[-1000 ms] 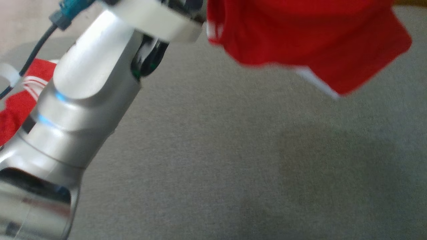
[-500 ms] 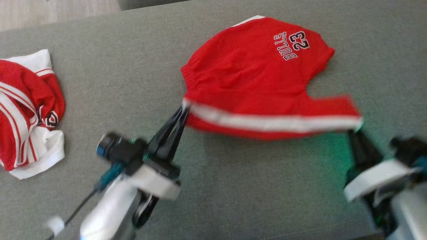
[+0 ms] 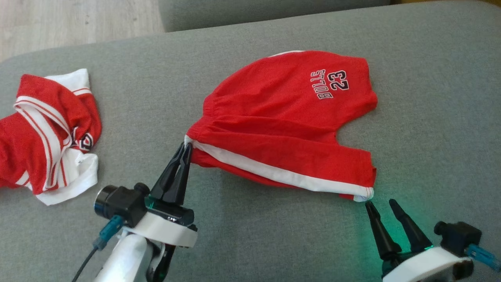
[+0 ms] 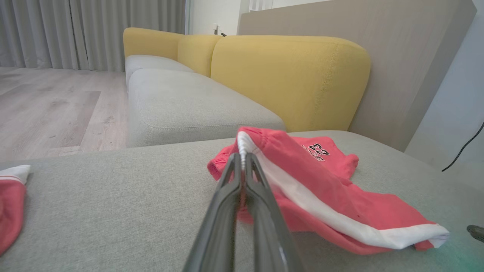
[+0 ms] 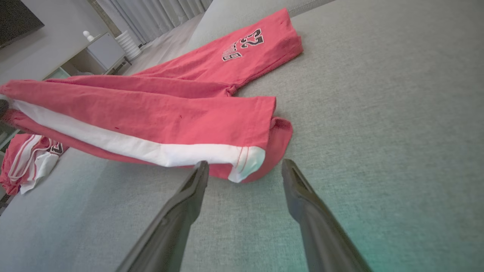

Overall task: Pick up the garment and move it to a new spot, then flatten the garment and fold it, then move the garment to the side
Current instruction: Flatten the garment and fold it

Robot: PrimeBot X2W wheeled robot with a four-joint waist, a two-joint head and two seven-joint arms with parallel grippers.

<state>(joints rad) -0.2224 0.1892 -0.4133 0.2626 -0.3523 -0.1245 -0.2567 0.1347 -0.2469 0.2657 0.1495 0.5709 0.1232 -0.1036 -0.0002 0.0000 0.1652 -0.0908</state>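
The garment (image 3: 282,125) is a pair of red shorts with a white side stripe and a "BULLS 23" print, spread on the grey sofa seat (image 3: 250,235). My left gripper (image 3: 187,145) is shut on the waistband corner and holds it slightly raised; the left wrist view shows the garment (image 4: 302,185) pinched between the tips of the left gripper (image 4: 242,158). Just below the leg hem's white corner stands my right gripper (image 3: 379,203), open and apart from the cloth. The right wrist view shows the right gripper (image 5: 244,168) with the garment (image 5: 159,117) hem just ahead of its fingertips.
A second red and white garment (image 3: 47,133) lies crumpled at the seat's left end, also visible as the crumpled garment (image 5: 30,158). Wooden floor (image 3: 78,19) lies beyond the seat's far edge. Yellow sofa backs (image 4: 287,75) rise behind another grey cushion (image 4: 189,105).
The head camera kept looking down onto the seat. The shorts, held stretched in the air by both grippers, came down onto the cushion, and my right gripper opened and released the leg hem.
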